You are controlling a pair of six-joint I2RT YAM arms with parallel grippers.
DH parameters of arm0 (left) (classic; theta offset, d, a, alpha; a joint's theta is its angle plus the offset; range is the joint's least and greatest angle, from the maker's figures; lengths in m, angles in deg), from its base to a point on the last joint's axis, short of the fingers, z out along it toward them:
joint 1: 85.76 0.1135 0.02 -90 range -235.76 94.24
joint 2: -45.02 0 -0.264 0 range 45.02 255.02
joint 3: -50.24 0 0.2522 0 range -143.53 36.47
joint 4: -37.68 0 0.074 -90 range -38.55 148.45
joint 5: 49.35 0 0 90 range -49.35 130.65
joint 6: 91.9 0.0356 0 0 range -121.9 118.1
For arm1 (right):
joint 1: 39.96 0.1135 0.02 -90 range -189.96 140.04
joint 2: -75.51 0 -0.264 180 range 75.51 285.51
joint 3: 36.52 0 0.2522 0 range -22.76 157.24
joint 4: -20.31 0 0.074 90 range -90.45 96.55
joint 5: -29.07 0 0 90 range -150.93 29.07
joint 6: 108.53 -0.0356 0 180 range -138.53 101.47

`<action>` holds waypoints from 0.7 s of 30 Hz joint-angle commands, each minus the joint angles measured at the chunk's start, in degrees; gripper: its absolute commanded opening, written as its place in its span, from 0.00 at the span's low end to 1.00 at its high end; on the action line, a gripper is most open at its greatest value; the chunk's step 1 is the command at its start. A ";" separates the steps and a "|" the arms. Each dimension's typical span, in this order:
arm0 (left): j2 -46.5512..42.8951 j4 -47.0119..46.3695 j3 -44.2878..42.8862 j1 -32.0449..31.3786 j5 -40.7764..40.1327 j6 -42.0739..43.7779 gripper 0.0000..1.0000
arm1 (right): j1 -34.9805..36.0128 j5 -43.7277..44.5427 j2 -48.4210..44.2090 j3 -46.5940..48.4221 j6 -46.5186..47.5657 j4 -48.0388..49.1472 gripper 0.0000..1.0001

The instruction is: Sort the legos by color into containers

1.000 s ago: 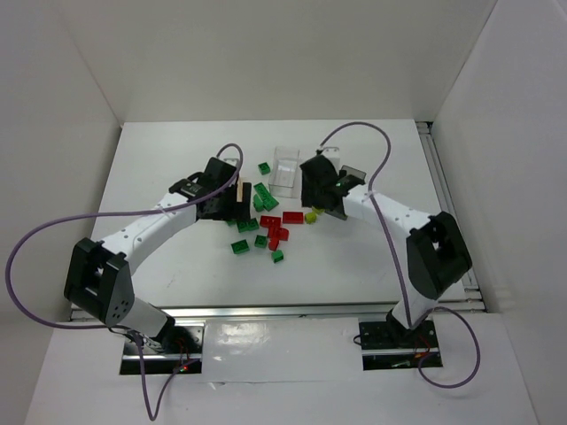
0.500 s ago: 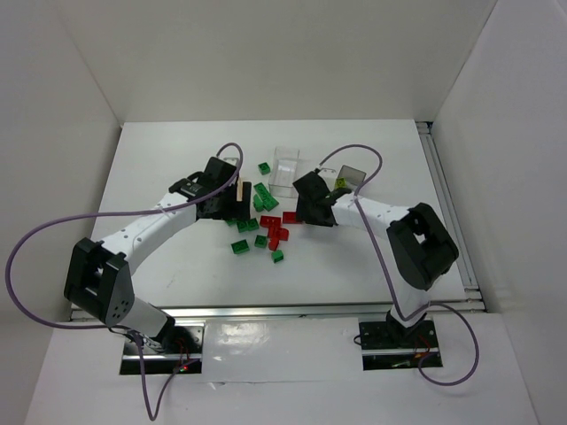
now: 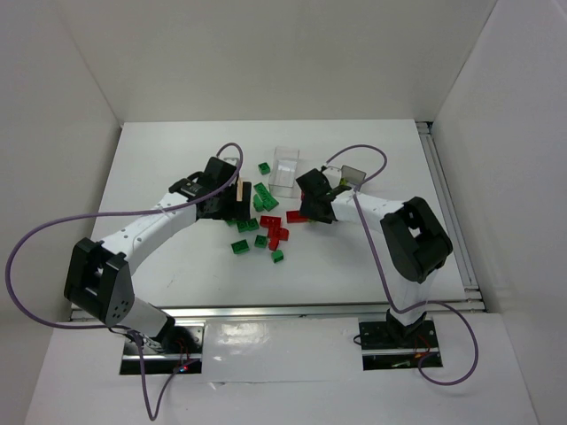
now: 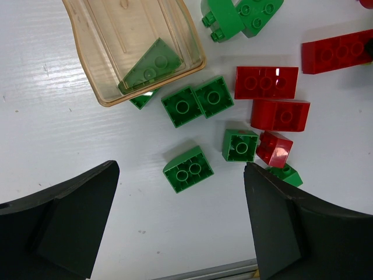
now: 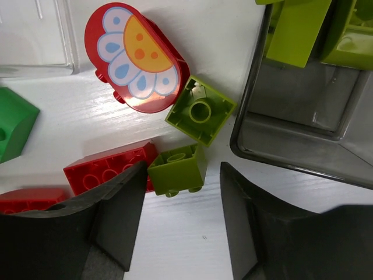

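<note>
My right gripper (image 5: 182,210) is open, low over the table. A yellow-green brick (image 5: 176,169) lies between its fingertips, against the left finger (image 5: 111,216). A second yellow-green brick (image 5: 201,111) and a red flower-printed piece (image 5: 135,58) lie just beyond. A grey-tinted container (image 5: 291,146) on the right holds yellow-green bricks (image 5: 297,29). My left gripper (image 4: 180,216) is open and empty over green bricks (image 4: 187,169) and red bricks (image 4: 266,81). An amber container (image 4: 105,35) stands partly over one green brick (image 4: 150,64).
In the top view the brick pile (image 3: 270,232) lies between my left gripper (image 3: 235,205) and my right gripper (image 3: 310,208). A clear container (image 3: 285,170) stands behind the pile, the grey one (image 3: 352,175) to its right. White walls enclose the table.
My right gripper has moved from beside the grey container down and left, and now stands over the yellow-green bricks. The left arm has not moved.
</note>
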 commanded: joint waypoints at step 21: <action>0.98 -0.14 -1.11 -0.20 1.24 1.41 0.98 | 2.04 3.68 -8.69 -2.66 0.72 -2.26 0.69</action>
